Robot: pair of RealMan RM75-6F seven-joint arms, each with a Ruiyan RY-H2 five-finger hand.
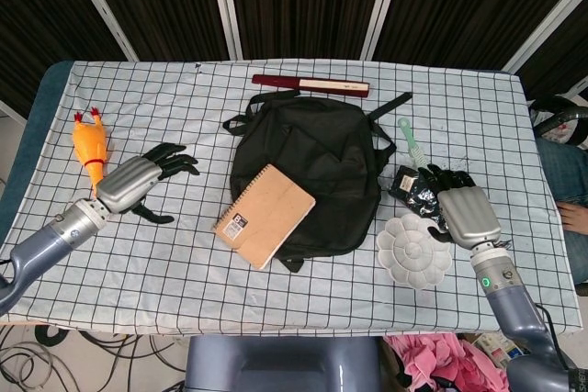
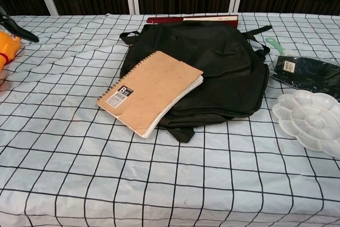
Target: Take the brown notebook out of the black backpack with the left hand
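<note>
Both arms are matte blue-grey tubes that step into a lighter silver wrist section, then a silver-shelled palm back — the left hand (image 1: 138, 183) carries slim black fingers (image 1: 175, 165) off its silver shell. The right hand (image 1: 465, 214) shows a broad, boxy silver back plate with dark fingers ahead of it. On the right forearm, just behind the wrist, there's a small green indicator light in a ring, and thin wiring runs along the wrist.
</note>
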